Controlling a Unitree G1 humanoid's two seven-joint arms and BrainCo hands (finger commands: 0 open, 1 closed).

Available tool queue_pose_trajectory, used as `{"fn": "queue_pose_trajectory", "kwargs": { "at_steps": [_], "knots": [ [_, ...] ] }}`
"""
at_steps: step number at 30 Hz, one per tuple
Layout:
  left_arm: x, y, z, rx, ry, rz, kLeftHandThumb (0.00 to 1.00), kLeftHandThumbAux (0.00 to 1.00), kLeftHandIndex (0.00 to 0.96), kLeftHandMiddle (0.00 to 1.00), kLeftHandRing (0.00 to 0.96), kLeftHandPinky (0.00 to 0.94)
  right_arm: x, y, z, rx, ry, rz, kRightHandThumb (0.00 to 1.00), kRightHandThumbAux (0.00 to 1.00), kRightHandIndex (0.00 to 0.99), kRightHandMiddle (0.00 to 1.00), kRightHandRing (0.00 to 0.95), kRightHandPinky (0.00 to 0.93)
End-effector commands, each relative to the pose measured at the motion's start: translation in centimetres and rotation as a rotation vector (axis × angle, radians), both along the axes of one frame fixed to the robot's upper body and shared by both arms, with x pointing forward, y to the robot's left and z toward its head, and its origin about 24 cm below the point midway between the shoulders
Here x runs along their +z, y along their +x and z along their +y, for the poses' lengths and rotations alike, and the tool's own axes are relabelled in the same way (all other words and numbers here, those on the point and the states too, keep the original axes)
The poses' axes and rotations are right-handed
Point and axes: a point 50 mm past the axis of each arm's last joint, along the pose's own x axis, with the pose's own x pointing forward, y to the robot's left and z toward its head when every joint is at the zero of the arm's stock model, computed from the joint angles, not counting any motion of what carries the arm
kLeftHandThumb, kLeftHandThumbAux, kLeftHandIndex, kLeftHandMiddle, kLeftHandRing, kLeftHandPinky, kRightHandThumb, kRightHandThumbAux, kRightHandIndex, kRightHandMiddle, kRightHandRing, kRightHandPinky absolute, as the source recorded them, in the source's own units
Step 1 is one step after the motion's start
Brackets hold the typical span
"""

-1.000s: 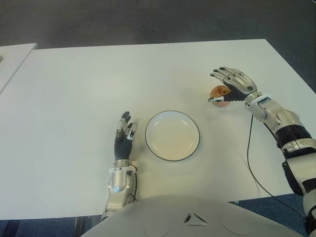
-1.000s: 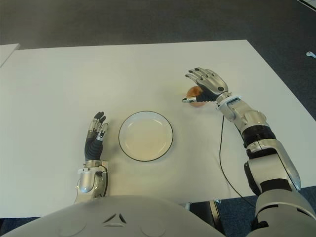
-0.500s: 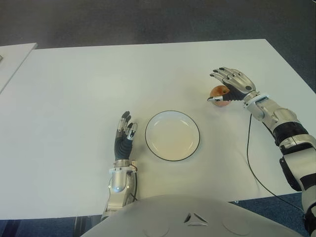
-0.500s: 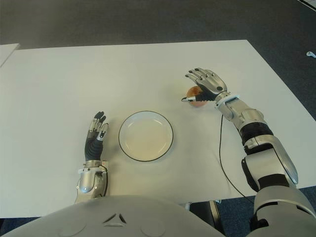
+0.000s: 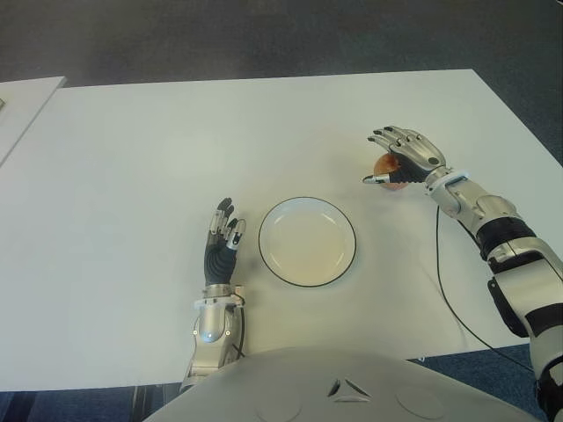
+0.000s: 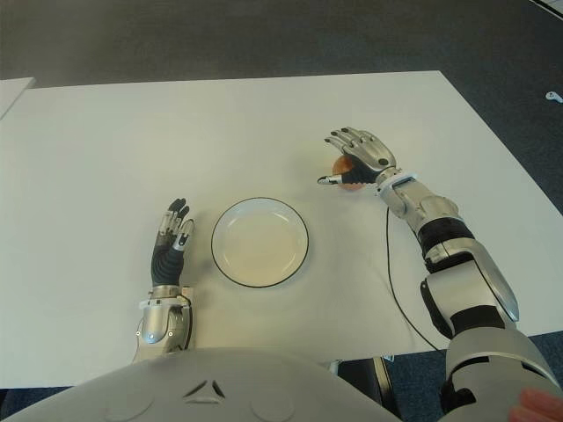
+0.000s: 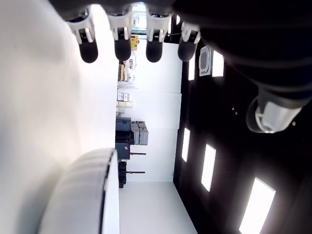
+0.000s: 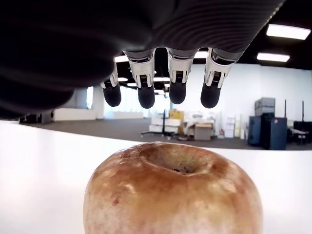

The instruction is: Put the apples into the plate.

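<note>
- The right hand (image 5: pixel 400 158) has edged nearer the robot's left over the last second, and its arm has swung in with it. It now arches over the apple (image 5: pixel 387 167), thumb tip low on the side that faces the plate (image 5: pixel 307 240).
- In the right wrist view the fingers (image 8: pixel 176 73) hang spread above the apple's top with open air beneath them. The hand is wide and holds nothing.
- The apple sits on the bench (image 5: pixel 132 158), to the right of the plate and a little farther back, apart from it. It seems to be in the same spot as a second ago.
- My reading is that the reach is nearly done and the grasp has not begun. Closing around the apple comes next, then a short carry to the plate.
- The plate has nothing in it, as before.
- The left hand (image 5: pixel 220 237) shows just left of the plate, fingers straight and loose, unchanged from the earlier frames.
</note>
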Motion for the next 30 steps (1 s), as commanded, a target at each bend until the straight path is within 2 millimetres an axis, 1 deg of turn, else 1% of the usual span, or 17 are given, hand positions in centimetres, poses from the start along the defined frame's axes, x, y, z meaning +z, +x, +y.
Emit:
{"fn": "queue_pose_trajectory", "kwargs": {
  "at_steps": [1, 8, 17, 30],
  "knots": [
    [-1.3, -0.6, -0.4, 0.002, -0.028, 0.087, 0.027, 0.407, 0.0, 0.0, 0.0, 0.0, -0.6, 0.2, 0.6, -0.013, 0.016, 0.02, 0.234, 0.168, 0.0, 0.0, 0.0, 0.0],
    [-1.3, -0.7, -0.3, 0.008, -0.018, 0.087, 0.035, 0.421, 0.0, 0.0, 0.0, 0.0, -1.3, 0.4, 1.0, -0.039, 0.029, 0.056, 0.24, 0.186, 0.0, 0.0, 0.0, 0.0],
    [-1.4, -0.7, -0.1, 0.01, -0.025, 0.093, 0.027, 0.411, 0.0, 0.0, 0.0, 0.0, -2.1, 0.3, 1.5, -0.045, 0.038, 0.091, 0.25, 0.208, 0.0, 0.0, 0.0, 0.0],
    [-1.5, -0.7, 0.0, 0.006, -0.028, 0.08, 0.045, 0.425, 0.0, 0.0, 0.0, 0.0, -3.4, 0.3, 1.7, -0.118, 0.072, 0.149, 0.247, 0.25, 0.0, 0.0, 0.0, 0.0]
  ]
}}
